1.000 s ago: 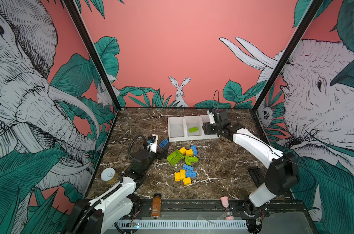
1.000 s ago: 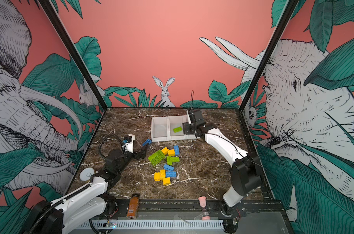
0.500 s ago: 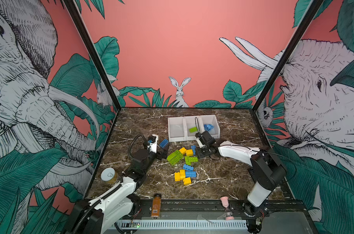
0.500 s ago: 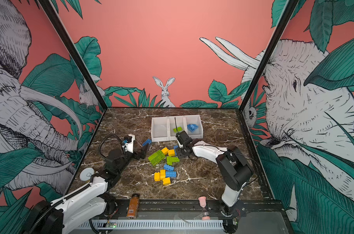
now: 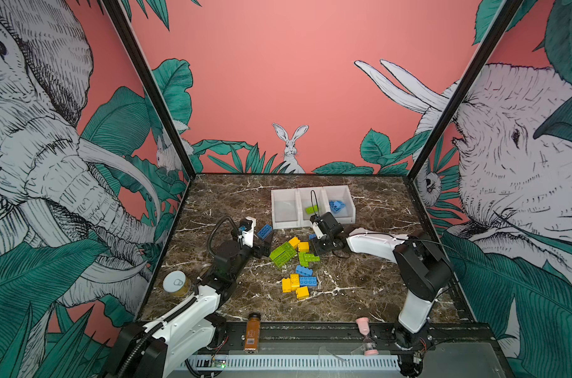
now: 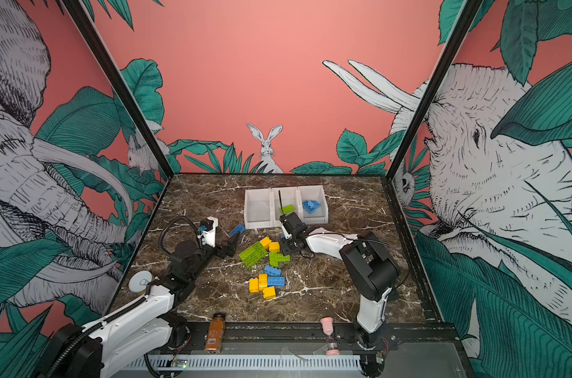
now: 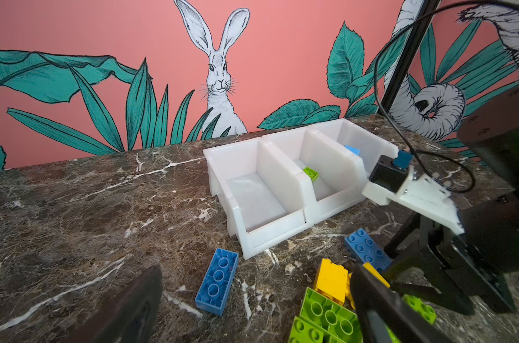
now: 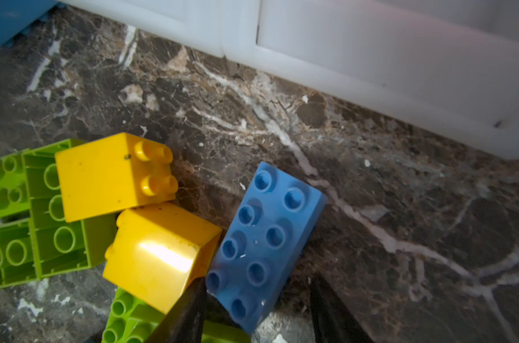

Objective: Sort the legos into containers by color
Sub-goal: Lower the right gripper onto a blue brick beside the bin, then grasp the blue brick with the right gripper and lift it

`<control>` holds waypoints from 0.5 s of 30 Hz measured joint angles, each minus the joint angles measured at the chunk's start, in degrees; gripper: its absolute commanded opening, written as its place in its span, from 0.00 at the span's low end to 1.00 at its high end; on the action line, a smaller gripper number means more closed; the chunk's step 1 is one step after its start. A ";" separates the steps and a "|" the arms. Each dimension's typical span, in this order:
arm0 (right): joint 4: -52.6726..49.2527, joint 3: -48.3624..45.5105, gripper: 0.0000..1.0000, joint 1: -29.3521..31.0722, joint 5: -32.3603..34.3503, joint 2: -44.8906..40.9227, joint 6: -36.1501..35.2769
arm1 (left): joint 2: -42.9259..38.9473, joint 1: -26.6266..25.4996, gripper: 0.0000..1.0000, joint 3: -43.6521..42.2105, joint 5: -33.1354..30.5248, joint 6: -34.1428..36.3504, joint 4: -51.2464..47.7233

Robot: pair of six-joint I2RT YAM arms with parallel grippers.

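Three joined white containers (image 5: pixel 285 225) (image 6: pixel 259 225) stand at the back; one lime lego (image 5: pixel 312 209) lies in the middle one, a blue lego (image 5: pixel 337 205) in the right one. Loose legos (image 5: pixel 294 261) in yellow, lime and blue are piled mid-table. My right gripper (image 8: pixel 256 285) (image 5: pixel 314 244) is down at the pile's far end, open, its jaws straddling a studs-up oblong blue lego (image 8: pixel 264 237) (image 7: pixel 366 249); one finger touches it, the other stands apart. My left gripper (image 7: pixel 249 297) (image 5: pixel 265 243) hovers open and holds nothing, beside an upside-down blue lego (image 7: pixel 217 280) (image 5: pixel 264 231).
Two yellow bricks (image 8: pixel 112 175) (image 8: pixel 160 252) and lime bricks (image 8: pixel 53 231) crowd the left side of the blue one. The bins' front wall (image 8: pixel 371 65) is close beyond. A lidded tin (image 5: pixel 176 283), an amber bottle (image 5: pixel 252 332) and a pink hourglass (image 5: pixel 365 333) stand along the front and left edges.
My right arm swung from over the right bin down to the pile, its jaws narrowing around a blue brick. A blue lego now lies in that bin. The left arm stayed still.
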 measured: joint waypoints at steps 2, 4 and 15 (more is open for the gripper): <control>0.07 1.05 0.50 0.02 0.28 1.36 0.46 | 0.00 0.00 0.99 0.00 0.00 -0.02 0.00; 0.00 1.86 0.49 0.02 0.66 2.54 1.03 | 0.00 0.00 0.99 0.00 -0.02 0.00 -0.02; -0.44 3.41 0.36 0.00 3.41 3.76 2.80 | 0.00 0.00 0.99 0.00 -0.07 0.00 -0.02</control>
